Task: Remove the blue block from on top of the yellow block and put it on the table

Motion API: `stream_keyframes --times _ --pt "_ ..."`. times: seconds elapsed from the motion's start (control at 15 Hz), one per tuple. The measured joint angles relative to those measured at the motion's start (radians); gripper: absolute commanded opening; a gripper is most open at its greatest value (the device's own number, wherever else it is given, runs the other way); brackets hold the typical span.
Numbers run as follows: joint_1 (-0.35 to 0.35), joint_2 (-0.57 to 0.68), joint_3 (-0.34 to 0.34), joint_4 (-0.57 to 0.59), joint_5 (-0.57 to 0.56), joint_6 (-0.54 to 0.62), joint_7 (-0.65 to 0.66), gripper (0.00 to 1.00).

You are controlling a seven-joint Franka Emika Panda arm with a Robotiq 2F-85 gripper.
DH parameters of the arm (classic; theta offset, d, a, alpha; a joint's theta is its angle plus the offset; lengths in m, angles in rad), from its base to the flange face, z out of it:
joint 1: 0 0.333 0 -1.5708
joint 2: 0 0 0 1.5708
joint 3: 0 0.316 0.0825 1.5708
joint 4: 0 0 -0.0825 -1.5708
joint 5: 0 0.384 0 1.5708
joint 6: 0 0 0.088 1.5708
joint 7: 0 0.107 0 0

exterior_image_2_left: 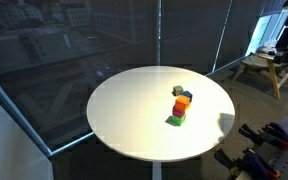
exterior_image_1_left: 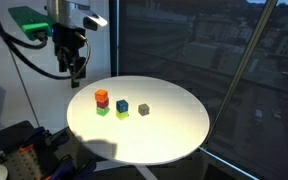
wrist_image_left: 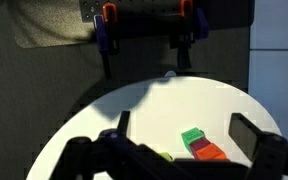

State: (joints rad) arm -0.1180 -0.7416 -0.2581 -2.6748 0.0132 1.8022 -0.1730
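Plainly untouched, the small dark blue cube [exterior_image_1_left: 121, 105] tops the small yellow cube [exterior_image_1_left: 121, 114] on the round white surface [exterior_image_1_left: 169, 125]; jaws hang wide, high aside, ready to straddle it.

The gripper [exterior_image_1_left: 76, 68] is showing black, blocky fingers. Above it, a white wrist segment [exterior_image_1_left: 72, 12] is carrying a green housing [exterior_image_1_left: 29, 20]. A thin black cable [exterior_image_1_left: 26, 60] is looping beside the tool.
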Motion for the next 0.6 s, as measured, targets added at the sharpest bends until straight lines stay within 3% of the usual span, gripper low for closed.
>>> stream_keyframes --times 0.6 --pt "-0.004 0.031 0.013 0.019 0.0 0.161 0.006 1.0"
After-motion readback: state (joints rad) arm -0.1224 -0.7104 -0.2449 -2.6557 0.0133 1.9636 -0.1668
